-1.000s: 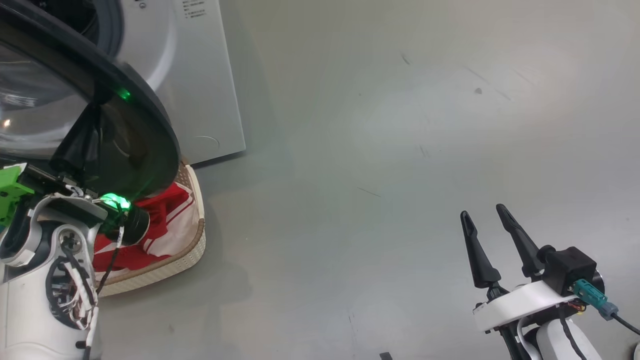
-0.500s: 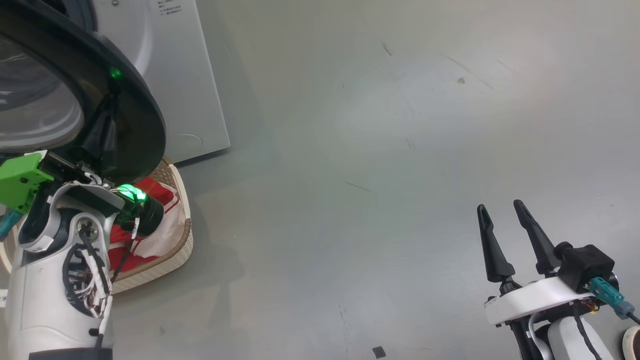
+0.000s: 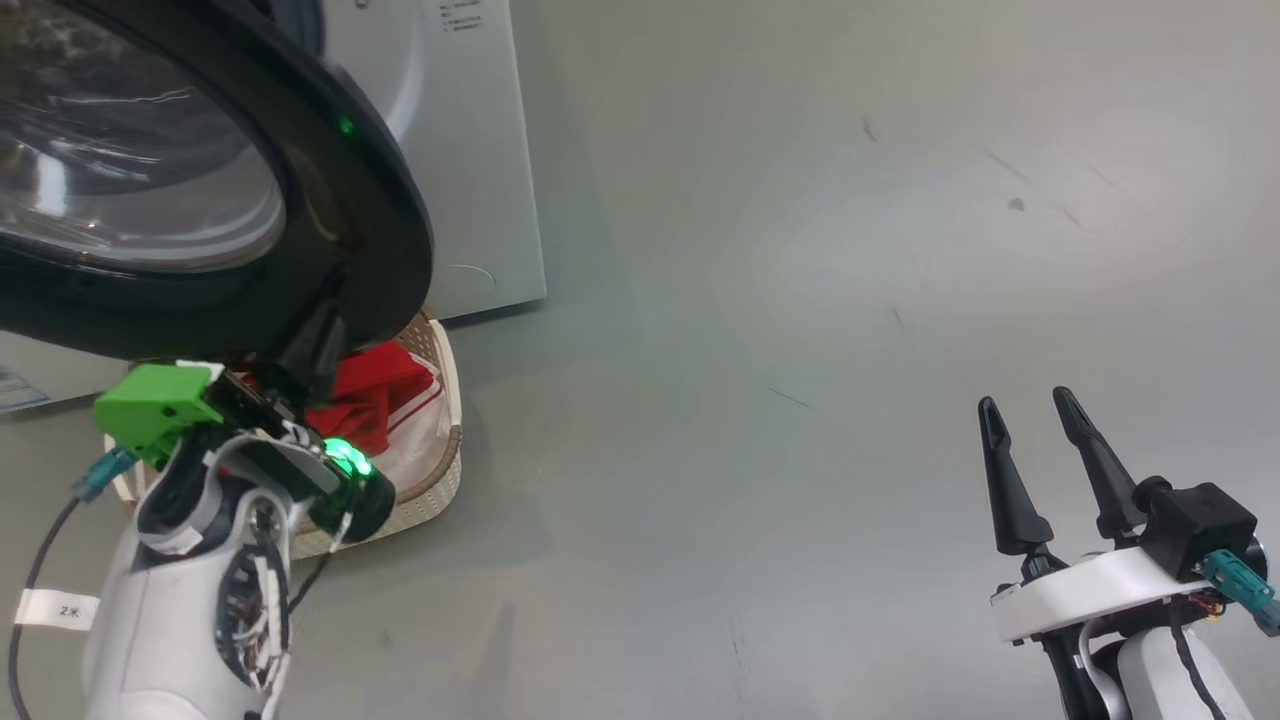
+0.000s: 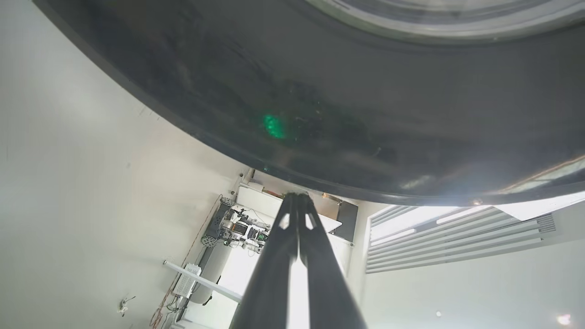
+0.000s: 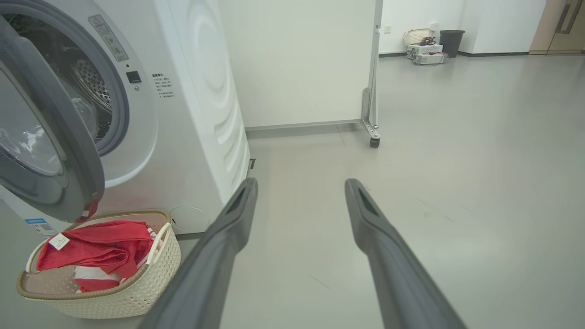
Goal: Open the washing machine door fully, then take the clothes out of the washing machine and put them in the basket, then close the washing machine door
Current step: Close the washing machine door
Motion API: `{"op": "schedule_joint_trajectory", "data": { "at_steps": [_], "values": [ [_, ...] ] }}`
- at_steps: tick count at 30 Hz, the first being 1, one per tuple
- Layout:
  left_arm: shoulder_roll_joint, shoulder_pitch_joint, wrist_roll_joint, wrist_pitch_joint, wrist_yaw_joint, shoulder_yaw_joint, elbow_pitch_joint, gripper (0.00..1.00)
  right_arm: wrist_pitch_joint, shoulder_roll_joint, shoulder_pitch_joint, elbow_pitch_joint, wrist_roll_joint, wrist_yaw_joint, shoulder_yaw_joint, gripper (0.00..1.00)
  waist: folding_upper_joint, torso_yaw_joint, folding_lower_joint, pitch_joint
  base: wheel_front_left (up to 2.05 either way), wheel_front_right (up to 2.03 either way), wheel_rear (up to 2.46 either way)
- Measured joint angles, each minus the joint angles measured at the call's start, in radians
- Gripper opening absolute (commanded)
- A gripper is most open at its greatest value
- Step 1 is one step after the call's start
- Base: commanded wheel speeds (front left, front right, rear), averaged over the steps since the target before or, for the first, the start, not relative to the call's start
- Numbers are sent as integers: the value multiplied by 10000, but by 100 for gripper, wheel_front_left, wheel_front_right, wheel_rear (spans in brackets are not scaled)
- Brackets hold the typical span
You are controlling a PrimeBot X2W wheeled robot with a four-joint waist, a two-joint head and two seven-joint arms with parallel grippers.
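Status. My left pincer (image 4: 297,197) has its fingers pressed together with nothing between them. The tips sit at the lower edge of the door (image 3: 380,220), on its black rim; whether they touch cannot be confirmed. My right pincer (image 3: 1025,400) stands apart, empty, over bare floor, far right of the work. The door hangs part open, in front of the machine (image 5: 196,114). The clothes (image 5: 96,249) lie in the basket (image 5: 137,292), on the floor near the machine's front, under the door's lower edge. I judge that only closing the door remains.

Hazards.

1. Slip. The rim is glossy and curved. Two closed tips give a very small contact, so a push off its centre line can send them sliding off the edge or up toward the glass. Result: the door stops short and my arm overshoots toward the machine.

2. No latch. A push that ends early, or runs too slowly, may leave the door resting against the seal unlatched.

3. Basket strike. My left forearm works just above the basket. Dropping the wrist during the swing can knock the basket or snag the clothes.

4. Trapping. The pile stands above the rim on the far side. Whether the door clears it cannot be judged from here; dragged cloth could jam the closure.
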State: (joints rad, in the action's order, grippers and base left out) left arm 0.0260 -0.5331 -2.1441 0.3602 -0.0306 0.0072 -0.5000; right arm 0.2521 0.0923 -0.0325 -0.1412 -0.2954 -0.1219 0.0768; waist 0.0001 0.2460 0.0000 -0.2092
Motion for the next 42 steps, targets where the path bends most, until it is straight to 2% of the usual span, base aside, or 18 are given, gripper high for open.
{"op": "schedule_joint_trajectory", "data": {
  "at_steps": [6, 9, 12, 18, 23, 26, 29, 35, 40, 42],
  "values": [
    [0, 762, 871, 468, 510, -1064, 151, 0, 0, 234, 13, 10, 153, 0, -25, 100, 0, -586, 0, 316, 0, 0, 0],
    [8, 1270, 1724, 518, 911, -1563, 236, 0, 0, 267, 37, 81, 153, -2, -75, 100, 0, -1000, 0, 556, 0, 0, 0],
    [81, 1660, 2100, 458, 1081, -1783, 311, 0, 0, 282, 196, 140, 153, -2, -73, 100, 0, -1325, 0, 725, 0, 0, 0],
    [717, 2396, 3584, -192, 1432, -2065, 646, 0, 0, 320, 439, 230, 153, -2, -100, 100, 0, -1996, 0, 1013, 0, 0, 0],
    [1486, 2705, 5507, -1298, 1507, -2278, 1145, 0, 0, 322, 463, 376, 157, -2, -174, 100, 0, -2506, 0, 1180, 0, 0, 0],
    [1567, 2930, 5912, -2040, 1511, -2115, 1511, 0, 0, 316, 470, 416, 165, -2, -194, 100, 0, -2765, 0, 1246, 0, 0, 0],
    [1793, 3192, 7056, -2815, 1511, -2207, 2029, 0, 0, 309, 476, 451, 167, -2, -203, 100, 0, -2972, 0, 1298, 0, 0, 0],
    [2719, 3520, 9647, -4736, 1511, -2569, 3235, 0, 0, 307, 481, 493, 167, -2, -29, 100, 0, -3209, 0, 1341, 0, 0, 0],
    [2847, 4208, 11281, -6125, 1513, -3202, 3467, 0, 0, 313, 482, 506, 167, -2, -21, 100, 0, -3233, 0, 1342, 0, 0, 0],
    [2888, 4331, 11584, -6416, 1513, -3260, 3438, 0, 0, 313, 482, 508, 167, -2, -19, 100, 0, -3235, 0, 1340, 0, 0, 0]
  ]
}}
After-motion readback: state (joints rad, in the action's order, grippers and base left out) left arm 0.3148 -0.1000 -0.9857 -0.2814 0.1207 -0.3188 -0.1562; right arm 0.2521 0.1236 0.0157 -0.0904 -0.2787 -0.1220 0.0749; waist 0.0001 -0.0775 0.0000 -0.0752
